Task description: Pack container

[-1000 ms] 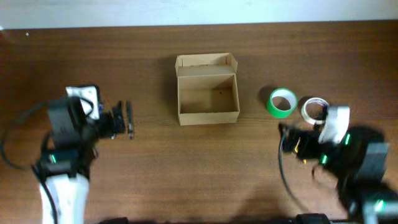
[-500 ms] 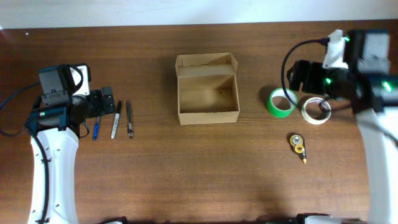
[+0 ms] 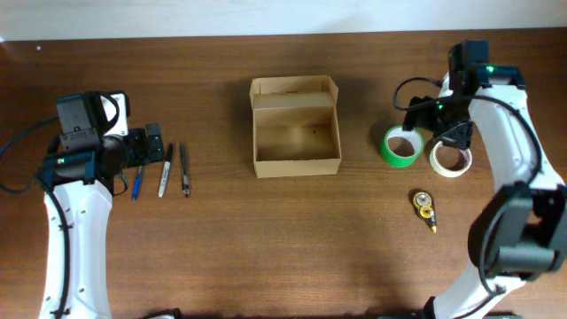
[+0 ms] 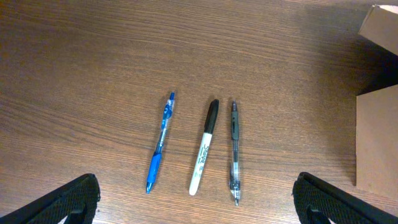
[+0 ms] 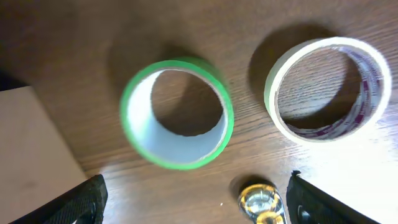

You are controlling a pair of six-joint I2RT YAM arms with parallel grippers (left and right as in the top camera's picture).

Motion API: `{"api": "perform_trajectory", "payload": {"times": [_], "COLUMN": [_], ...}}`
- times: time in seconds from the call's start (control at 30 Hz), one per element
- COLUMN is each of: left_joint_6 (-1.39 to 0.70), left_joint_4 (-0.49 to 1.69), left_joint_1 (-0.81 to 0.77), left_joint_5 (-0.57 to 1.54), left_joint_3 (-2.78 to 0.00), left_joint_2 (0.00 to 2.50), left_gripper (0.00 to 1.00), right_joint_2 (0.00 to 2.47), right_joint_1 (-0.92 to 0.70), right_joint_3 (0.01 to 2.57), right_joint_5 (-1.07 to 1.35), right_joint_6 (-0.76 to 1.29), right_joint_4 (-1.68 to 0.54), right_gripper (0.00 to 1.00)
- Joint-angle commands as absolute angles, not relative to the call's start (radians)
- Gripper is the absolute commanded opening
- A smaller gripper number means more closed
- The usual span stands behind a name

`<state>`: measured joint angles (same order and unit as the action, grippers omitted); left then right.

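The container (image 3: 296, 127) is a tan cardboard box, open and empty, flap lid folded back, at the table's middle; its edge shows in the left wrist view (image 4: 377, 143). My left gripper (image 3: 152, 142) is open over three pens: a blue pen (image 4: 160, 142), a white marker (image 4: 204, 147) and a clear pen (image 4: 234, 152). My right gripper (image 3: 431, 127) is open above a green tape roll (image 5: 177, 112) and a white tape roll (image 5: 328, 88). A yellow tape measure (image 5: 261, 203) lies nearby.
The pens lie side by side left of the box (image 3: 161, 169). The green roll (image 3: 401, 145), white roll (image 3: 450, 157) and tape measure (image 3: 425, 208) lie right of it. The table's far edge meets a white wall.
The right arm swung from the front right to above the tape rolls, then shifted slightly left. The left arm moved slightly, to over the pens, then held still.
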<state>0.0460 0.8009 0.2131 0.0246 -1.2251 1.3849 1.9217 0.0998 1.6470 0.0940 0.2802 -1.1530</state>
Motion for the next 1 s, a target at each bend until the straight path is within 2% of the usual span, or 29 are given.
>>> {"api": "perform_trajectory", "payload": {"times": [0.0,0.1,0.33,0.6,0.63,0.7,0.77,0.9,0.97], "left_joint_6": [0.065,0.065,0.065,0.065,0.065,0.065,0.065,0.065,0.065], "left_joint_4": [0.801,0.801,0.801,0.801,0.801,0.801,0.801,0.801,0.801], "left_joint_1": [0.219,0.219,0.219,0.219,0.219,0.219,0.219,0.219,0.219], "left_joint_5": [0.022,0.022,0.022,0.022,0.022,0.022,0.022,0.022,0.022], "left_joint_3": [-1.242,-1.242,-1.242,-1.242,-1.242,-1.242,-1.242,-1.242,-1.242], "left_joint_2": [1.39,1.39,1.39,1.39,1.39,1.39,1.39,1.39,1.39], "left_gripper": [1.0,0.99,1.0,1.0,0.99,1.0,0.99,0.99,1.0], "right_joint_2": [1.979,2.021,2.093,2.154,2.16,2.167,2.168,2.168,2.168], "right_joint_1": [0.107,0.106,0.105,0.106,0.106,0.106,0.106,0.106,0.106], "right_joint_3": [1.652,1.638,1.627,1.626,1.625,1.625,1.625,1.625,1.626], "right_joint_5": [0.084,0.077,0.077,0.07,0.07,0.07,0.07,0.07,0.07], "right_joint_6": [0.286,0.288,0.29,0.29,0.29,0.29,0.29,0.29,0.29], "right_joint_4": [-1.166,-1.159,-1.147,-1.129,-1.122,-1.114,-1.109,-1.103,-1.102], "right_gripper": [0.9,0.87,0.71,0.67,0.62,0.45,0.23,0.04,0.04]}}
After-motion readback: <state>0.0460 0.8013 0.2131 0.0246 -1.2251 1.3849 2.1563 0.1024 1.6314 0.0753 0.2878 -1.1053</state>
